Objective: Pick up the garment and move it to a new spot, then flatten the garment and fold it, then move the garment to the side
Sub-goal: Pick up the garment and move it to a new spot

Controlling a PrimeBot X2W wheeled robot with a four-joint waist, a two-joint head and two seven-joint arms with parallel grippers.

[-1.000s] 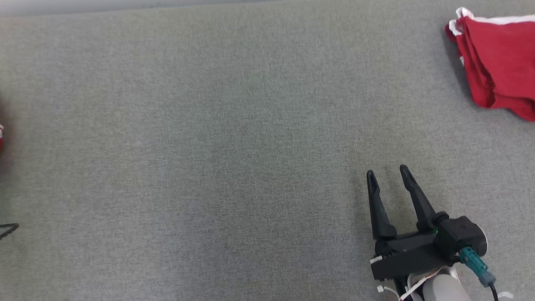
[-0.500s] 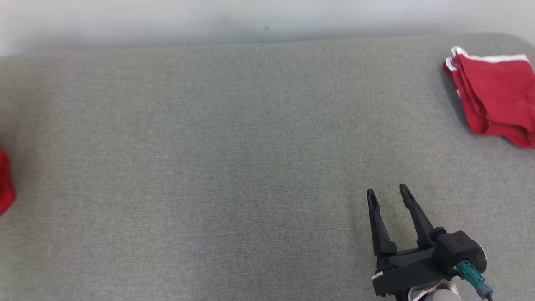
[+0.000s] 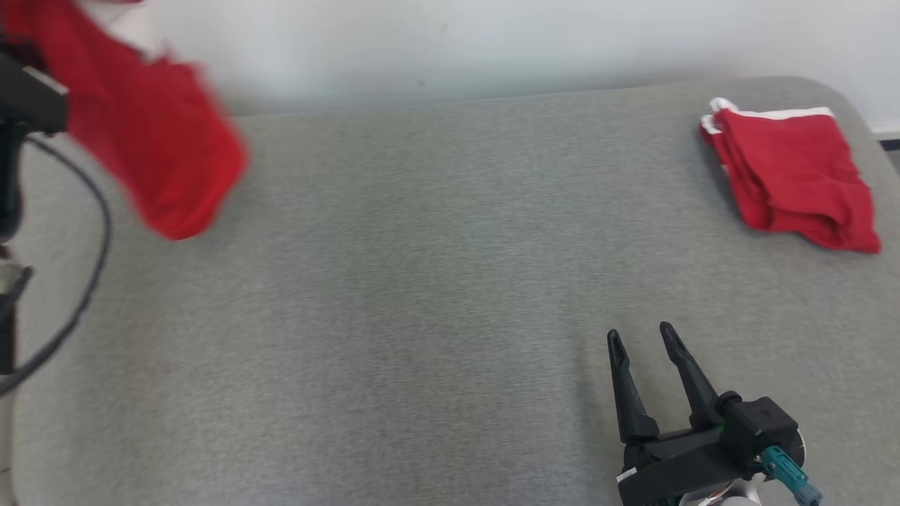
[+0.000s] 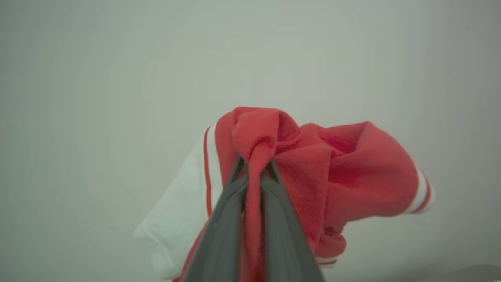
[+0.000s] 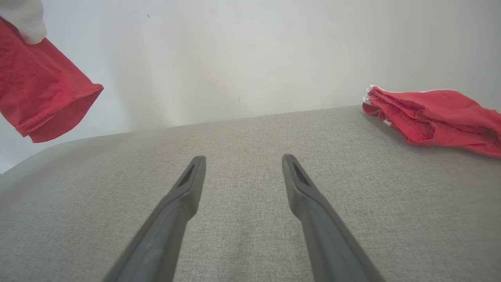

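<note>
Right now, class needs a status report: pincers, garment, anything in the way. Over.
Left pincer shut on red-and-white garment, held aloft at left. Right pincer open, empty, above grey surface. Folded red pile at far right, apart from both pincers.

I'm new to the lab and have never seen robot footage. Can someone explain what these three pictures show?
This is a wheeled robot with two arms, doing laundry folding. The wide picture comes from a camera on its head, looking down at a grey padded surface. The other two pictures come from a camera on each wrist, looking forward from that arm. The left end effector is shut on a red garment with white trim, held up in the air on the robot's left. The right end effector is open and empty, at the lower right of the head picture. A second red garment, already folded, lies near the surface's far right corner.
</note>
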